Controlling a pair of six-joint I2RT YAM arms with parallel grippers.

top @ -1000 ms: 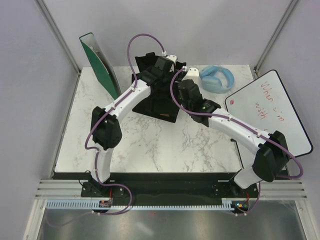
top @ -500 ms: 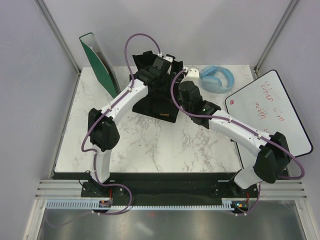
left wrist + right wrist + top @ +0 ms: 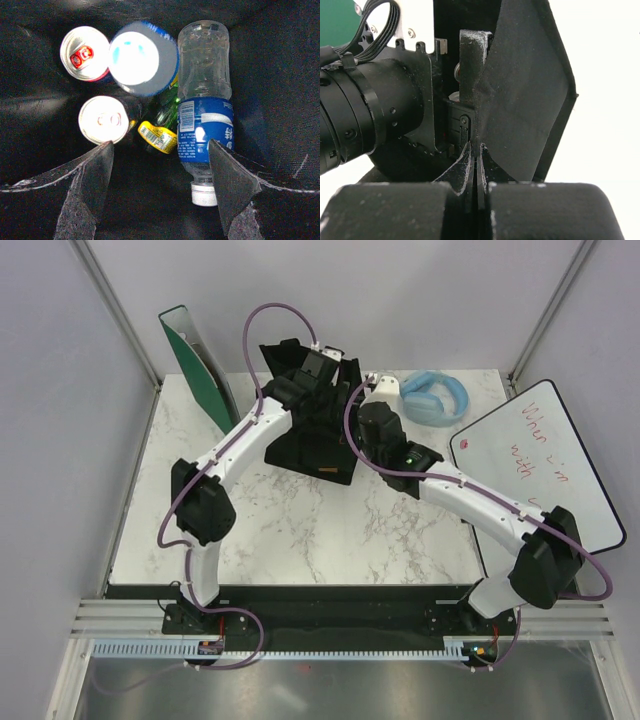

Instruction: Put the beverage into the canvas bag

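While right tool (image 3: 476, 150) pinches canvas bag (image 3: 520, 100) rim, left tool (image 3: 160, 145) gapes empty (bottle (image 3: 205, 115) below, walls close).

Cans (image 3: 102, 119), bottle (image 3: 205, 100) across canvas bag (image 3: 280, 75) floor

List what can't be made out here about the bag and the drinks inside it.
- Top view: the inside of the canvas bag and all drinks, hidden under the left arm and the bag's walls.
- Left wrist view: most of the green bottle, covered by the blue can and the water bottle.
- Right wrist view: the bag's contents, blocked by its black wall.
- Top view: the red writing on the whiteboard, too small to read surely.
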